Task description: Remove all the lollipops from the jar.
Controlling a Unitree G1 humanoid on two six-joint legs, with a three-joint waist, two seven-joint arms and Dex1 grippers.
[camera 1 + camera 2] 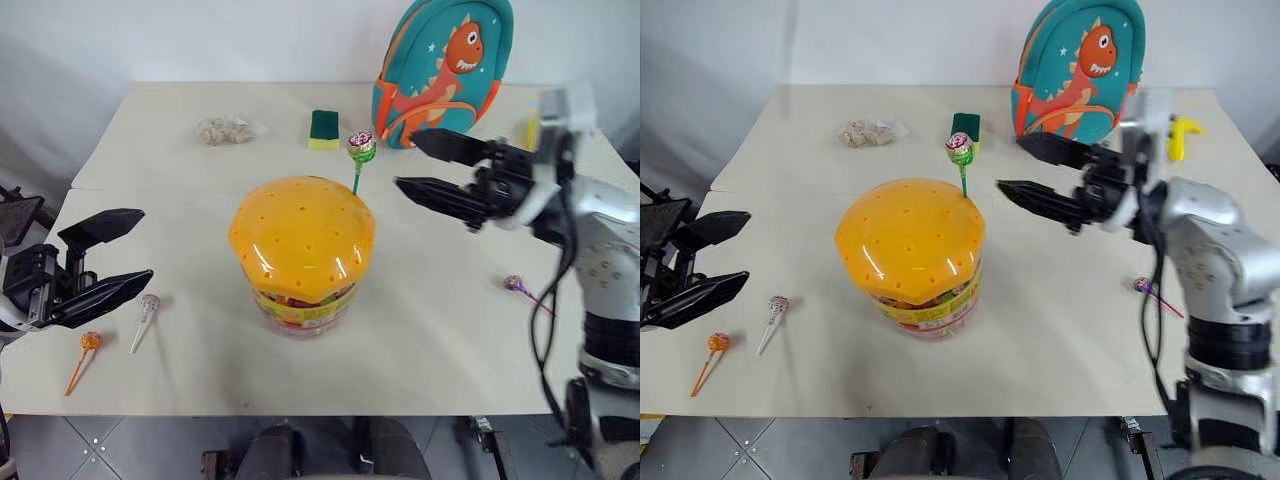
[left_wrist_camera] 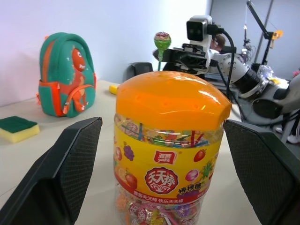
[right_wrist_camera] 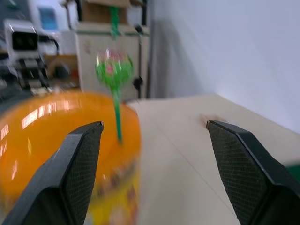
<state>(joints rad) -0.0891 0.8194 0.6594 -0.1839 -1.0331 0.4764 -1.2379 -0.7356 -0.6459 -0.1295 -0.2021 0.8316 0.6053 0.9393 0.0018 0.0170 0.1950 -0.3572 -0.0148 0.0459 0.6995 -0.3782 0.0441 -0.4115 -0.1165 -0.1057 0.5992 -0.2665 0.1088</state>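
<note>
The jar (image 1: 300,255), a clear tub of sweets under a domed orange lid, stands at the middle of the table. One lollipop (image 1: 361,148) on a green stick stands upright in the lid's far right edge. My right gripper (image 1: 407,160) hovers open just right of it, fingers pointing at it, nothing between them. Three lollipops lie on the table: an orange-stick one (image 1: 88,345), a white-stick one (image 1: 148,305) and a purple-stick one (image 1: 515,285). My left gripper (image 1: 145,247) is open left of the jar; in the left wrist view the jar (image 2: 171,140) stands ahead between its fingers.
A teal dinosaur backpack (image 1: 440,65) stands at the back right, close behind my right gripper. A green-and-yellow sponge (image 1: 324,128) and a small clear bag (image 1: 225,130) lie at the back. A yellow thing (image 1: 1180,135) lies beside the backpack.
</note>
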